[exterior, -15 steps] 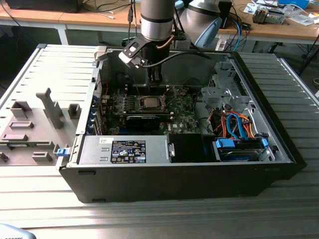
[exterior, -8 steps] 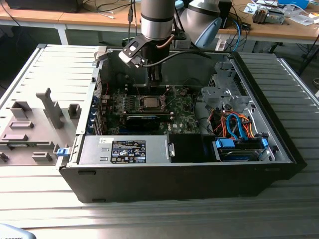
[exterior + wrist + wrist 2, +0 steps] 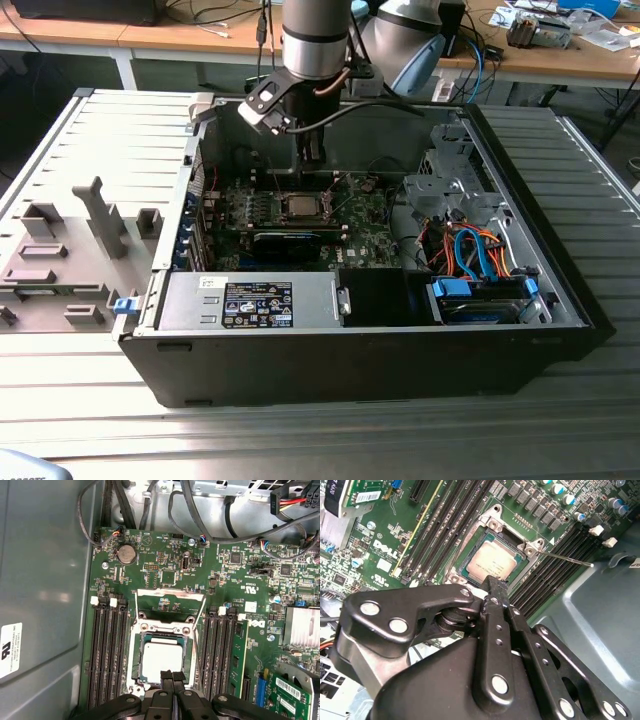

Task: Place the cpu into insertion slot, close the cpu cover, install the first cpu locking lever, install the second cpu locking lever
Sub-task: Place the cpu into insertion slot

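Note:
The cpu (image 3: 159,661) (image 3: 492,562) lies flat in the insertion slot (image 3: 134,672), silvery top up, on the green motherboard; in the exterior view the cpu (image 3: 300,207) shows inside the open computer case. The cpu cover (image 3: 170,596) is swung open beyond the socket, with green board showing through its window. A thin metal locking lever (image 3: 565,557) sticks out sideways from the socket's corner. My gripper (image 3: 172,676) (image 3: 495,582) (image 3: 312,150) hangs just above the cpu's near edge, fingers shut with nothing between them.
Black memory slots (image 3: 106,650) (image 3: 220,645) flank the socket. Cables (image 3: 200,510) run along the case wall, and a card (image 3: 285,240) stands beside the socket. The case's steel walls (image 3: 560,290) close in the board. Grey fixtures (image 3: 100,215) sit on the table at the exterior view's left.

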Tool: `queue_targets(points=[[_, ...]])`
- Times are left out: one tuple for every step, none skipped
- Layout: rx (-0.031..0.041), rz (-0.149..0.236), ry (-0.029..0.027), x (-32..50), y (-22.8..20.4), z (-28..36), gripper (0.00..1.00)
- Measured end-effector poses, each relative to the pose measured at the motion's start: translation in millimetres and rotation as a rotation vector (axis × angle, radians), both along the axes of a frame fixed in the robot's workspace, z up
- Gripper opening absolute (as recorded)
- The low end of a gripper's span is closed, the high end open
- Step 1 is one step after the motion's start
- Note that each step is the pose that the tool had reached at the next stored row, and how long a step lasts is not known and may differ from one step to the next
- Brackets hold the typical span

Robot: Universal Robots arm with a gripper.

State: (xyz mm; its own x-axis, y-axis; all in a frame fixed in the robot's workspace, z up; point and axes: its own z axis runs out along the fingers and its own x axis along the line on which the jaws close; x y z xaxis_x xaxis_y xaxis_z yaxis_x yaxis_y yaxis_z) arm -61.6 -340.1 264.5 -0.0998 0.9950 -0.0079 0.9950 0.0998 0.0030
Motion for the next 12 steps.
queue_targets(points=[[-0.0001, 0.000, 0.0001, 0.0, 0.0, 0.3, 0.11], [0.0000, 0.000, 0.0000, 0.0, 0.0, 0.4, 0.11], [0.0001, 0.000, -0.0001, 0.0, 0.0, 0.4, 0.11], [-0.0001, 0.000, 0.0001, 0.0, 0.0, 0.6, 0.11], [-0.0001, 0.000, 0.0000, 0.0, 0.0, 0.7, 0.11], [-0.0001, 0.000, 0.0001, 0.0, 0.0, 1.6, 0.11], [0.0000, 0.000, 0.0001, 0.0, 0.0, 2.2, 0.11], [-0.0001, 0.000, 0.0000, 0.0, 0.0, 2.3, 0.11], [0.0000, 0.000, 0.0000, 0.0, 0.0, 2.3, 0.11], [-0.0001, 0.000, 0.0001, 0.0, 0.0, 2.4, 0.11], [-0.0002, 0.000, 0.0001, 0.0, 0.0, 2.5, 0.11], [-0.0002, 0.000, 0.0001, 0.0, 0.0, 2.6, 0.11]])
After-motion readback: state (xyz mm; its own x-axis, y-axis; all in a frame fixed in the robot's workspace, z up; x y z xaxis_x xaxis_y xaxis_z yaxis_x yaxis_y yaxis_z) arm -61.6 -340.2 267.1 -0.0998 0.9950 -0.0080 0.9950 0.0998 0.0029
